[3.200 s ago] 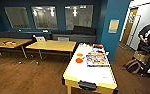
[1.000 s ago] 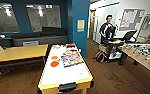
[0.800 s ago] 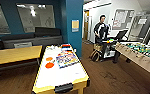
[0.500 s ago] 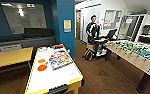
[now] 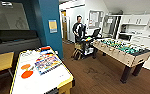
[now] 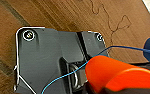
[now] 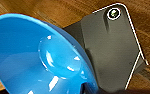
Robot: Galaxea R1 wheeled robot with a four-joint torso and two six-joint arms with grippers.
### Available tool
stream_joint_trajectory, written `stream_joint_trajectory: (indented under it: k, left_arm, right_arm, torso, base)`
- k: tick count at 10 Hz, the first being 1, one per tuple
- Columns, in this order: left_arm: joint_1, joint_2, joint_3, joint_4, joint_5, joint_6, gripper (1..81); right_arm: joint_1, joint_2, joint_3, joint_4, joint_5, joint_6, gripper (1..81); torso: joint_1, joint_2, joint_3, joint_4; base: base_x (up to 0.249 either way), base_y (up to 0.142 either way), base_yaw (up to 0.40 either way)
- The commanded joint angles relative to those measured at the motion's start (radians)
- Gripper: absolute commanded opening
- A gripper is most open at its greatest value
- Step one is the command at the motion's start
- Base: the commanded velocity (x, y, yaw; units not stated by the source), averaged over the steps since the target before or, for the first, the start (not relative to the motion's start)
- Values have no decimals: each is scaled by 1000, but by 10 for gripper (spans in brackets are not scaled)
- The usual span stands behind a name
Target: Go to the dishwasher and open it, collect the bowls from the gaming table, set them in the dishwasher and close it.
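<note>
Orange plastic shows close in the left wrist view: an orange bowl sits right at the left gripper, above brown wood-plank floor, with a thin blue cable running across the dark plate. Whether the left fingers clamp it I cannot tell, since they are hidden. In the right wrist view a blue bowl is tilted with its glossy inside facing the camera, held close against the right gripper's dark plate; here too the fingers are out of sight, so their state cannot be told.

From the head view, the gaming table stands at lower left, its white worktop edged in yellow. A colourful game board lies across its middle, and two orange bowls rest on the worktop just beside the board, toward the table's left edge, one near the other. A yellow-topped table stands to the left of it. A teal pillar rises behind.

To the right stands a foosball table with a green field and rods. Beyond its far end a person in dark clothes stands at a control rig. White cabinets line the far right wall.
</note>
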Motion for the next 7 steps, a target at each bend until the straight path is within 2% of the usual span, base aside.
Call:
stream_joint_trajectory:
  k: [1, 7]
  left_arm:
    - [-38, -26, 10, 5, 22, -1, 10]
    - [-39, -17, 8, 8, 22, -1, 10]
  right_arm:
    - [39, -16, 3, -17, -30, -3, 10]
    - [40, -3, -1, -17, -32, -4, 10]
  torso:
    - [1, 0, 0, 0]
    - [1, 0, 0, 0]
  base:
    - [0, 0, -389]
    - [0, 0, -390]
